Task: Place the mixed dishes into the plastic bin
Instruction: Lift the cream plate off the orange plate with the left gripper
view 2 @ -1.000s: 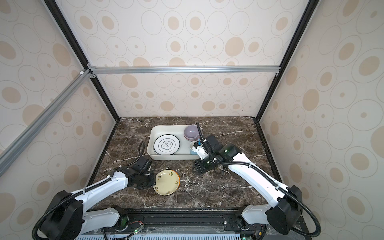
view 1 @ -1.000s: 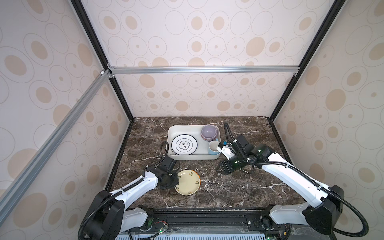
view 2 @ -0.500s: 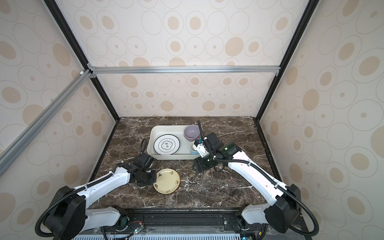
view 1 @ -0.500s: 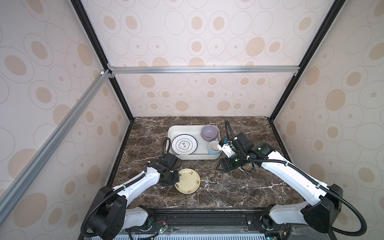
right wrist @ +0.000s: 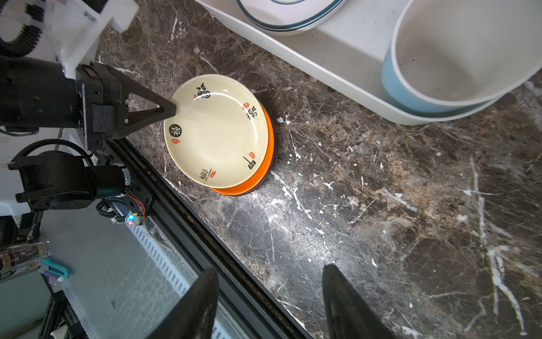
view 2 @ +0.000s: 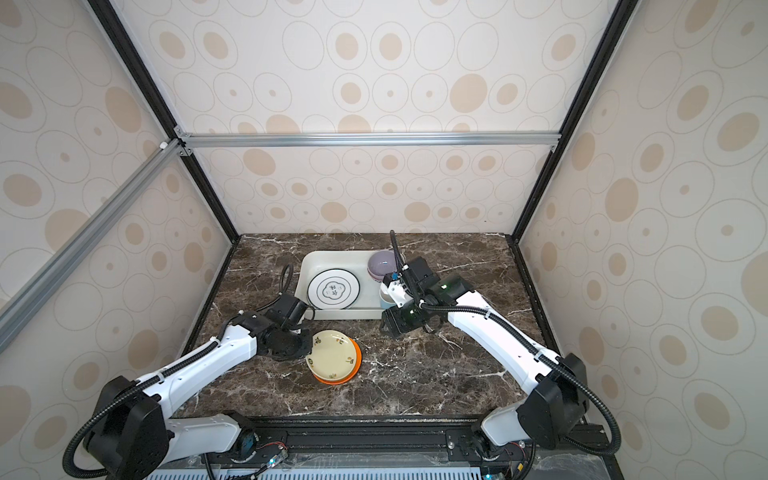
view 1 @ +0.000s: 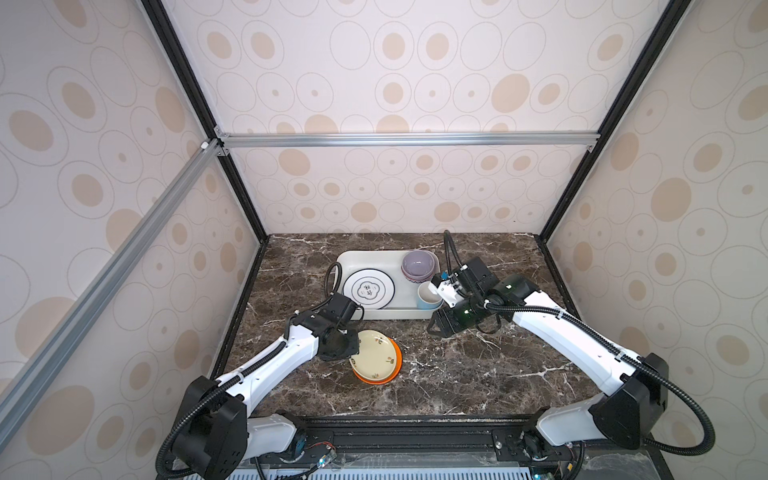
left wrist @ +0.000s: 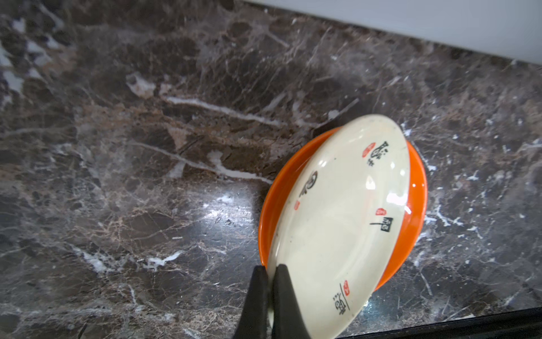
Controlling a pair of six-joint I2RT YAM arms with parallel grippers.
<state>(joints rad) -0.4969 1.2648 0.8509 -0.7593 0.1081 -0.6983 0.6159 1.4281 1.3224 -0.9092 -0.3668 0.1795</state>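
Operator: Which markings are legible?
Unit: I read one character, 福, white on a black disc, on the pale yellow plate [right wrist: 217,138]. Its other brush characters and red seals, and the white plate [view 1: 368,289] centre marks, I cannot resolve.

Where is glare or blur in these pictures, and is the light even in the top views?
Left wrist view: glare on the marble table and highlights on the pale yellow plate. Right wrist view: the right gripper, very near, looks soft. Both top views: even light, no hard shadows.
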